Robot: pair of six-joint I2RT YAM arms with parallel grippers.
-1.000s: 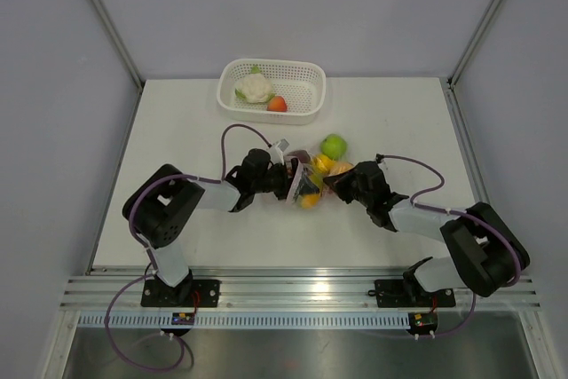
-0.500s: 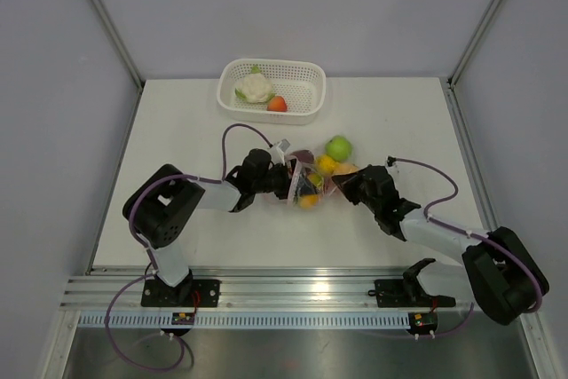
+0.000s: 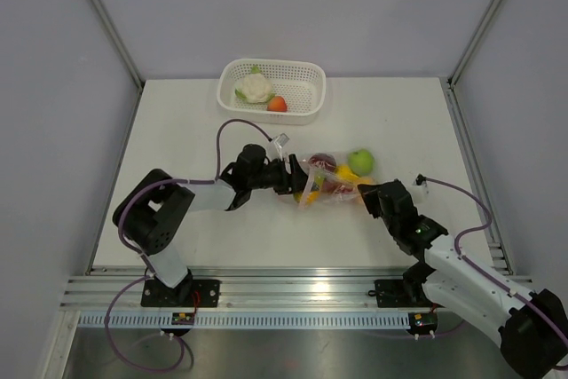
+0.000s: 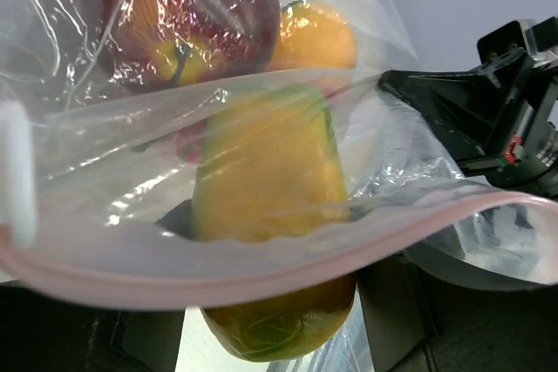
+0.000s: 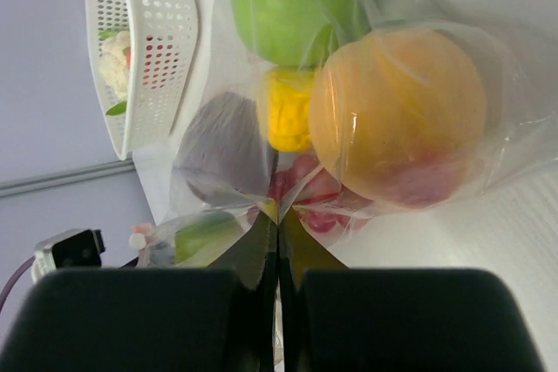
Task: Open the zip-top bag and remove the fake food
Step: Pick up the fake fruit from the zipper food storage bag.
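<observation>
The clear zip-top bag (image 3: 311, 189) lies stretched sideways, glossy fake food (image 3: 360, 162) bunched inside.

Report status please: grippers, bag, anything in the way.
Right gripper pinching zip-top bag film. Left gripper at zip strip, grip unclear. Fake food inside. Nothing blocking.

We see open table (image 3: 177, 130) on the far left and far right, wide enough for a gripper to pass. Between the left gripper (image 3: 297, 179) and right gripper (image 3: 362, 193), the zip-top bag (image 3: 330, 185), bulging with fake food (image 3: 360, 161), blocks the middle. The white basket (image 3: 312, 104) bars the far edge, apart from the bag.
</observation>
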